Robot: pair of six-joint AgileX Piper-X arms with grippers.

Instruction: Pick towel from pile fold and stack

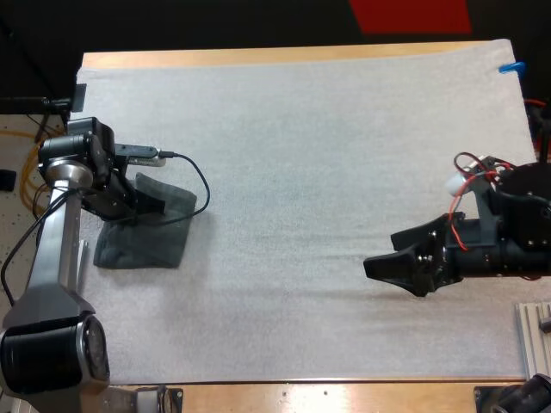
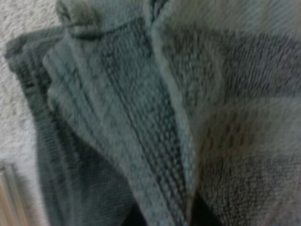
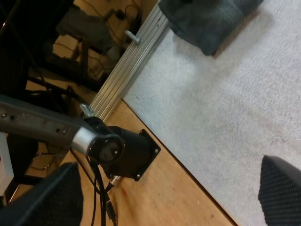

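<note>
Towel [image 1: 142, 245] soft, limp, light — pinch at a hemmed corner. Left gripper [image 1: 145, 205] on it, grip cannot be told; right gripper [image 1: 392, 265] well apart from it, released.

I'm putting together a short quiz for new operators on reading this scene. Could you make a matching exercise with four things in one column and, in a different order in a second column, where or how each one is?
Things
1. towel
2. left gripper
3. right gripper
4. mat

Descriptions
A. open, above the right part of the mat
B. white, spread over the wooden table
C. dark grey-green, lying on the left part of the mat
D. down at the towel

Pairs: 1-C, 2-D, 3-A, 4-B
</note>
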